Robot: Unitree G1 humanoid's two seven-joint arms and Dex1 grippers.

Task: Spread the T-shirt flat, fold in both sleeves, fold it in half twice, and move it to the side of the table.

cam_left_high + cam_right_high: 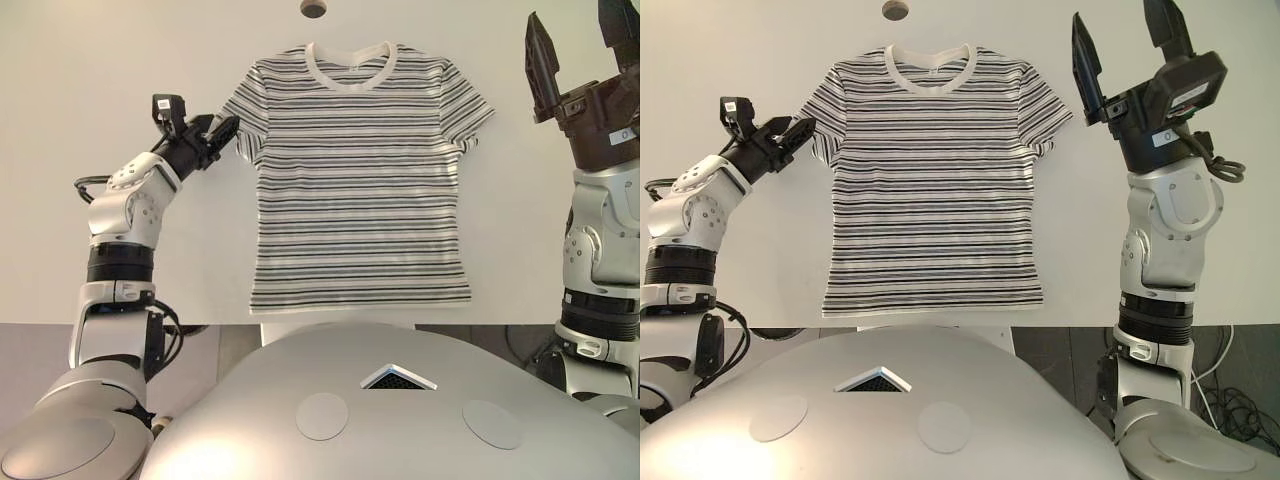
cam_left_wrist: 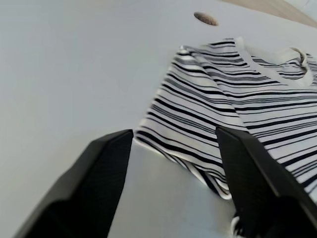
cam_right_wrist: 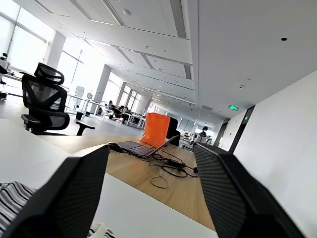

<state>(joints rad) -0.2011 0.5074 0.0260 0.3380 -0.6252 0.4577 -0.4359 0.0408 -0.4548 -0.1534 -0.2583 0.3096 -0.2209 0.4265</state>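
Left tool [image 1: 225, 130] is open, with its two black fingers [image 2: 104, 173] spread apart. It sits low over the tabletop [image 1: 100, 60], on the side of the left edge. Its tips are right at the hem of the left sleeve [image 1: 245, 115], and in the left wrist view that hem lies between the fingers. I cannot tell if they touch the cloth.

The right tool [image 1: 1120, 35] is wide open and holds nothing. It is up high with its tips pointing up, over the right side of the tabletop, out past the right sleeve [image 1: 1050, 105].

The T-shirt [image 1: 360, 190] has dark and white stripes. It lies flat in the middle of the tabletop with both sleeves out. Its collar [image 1: 350, 62] points to the far edge, and its bottom hem is close to the near edge. A round grey spot [image 1: 313, 8] sits at the far edge, just past the collar.
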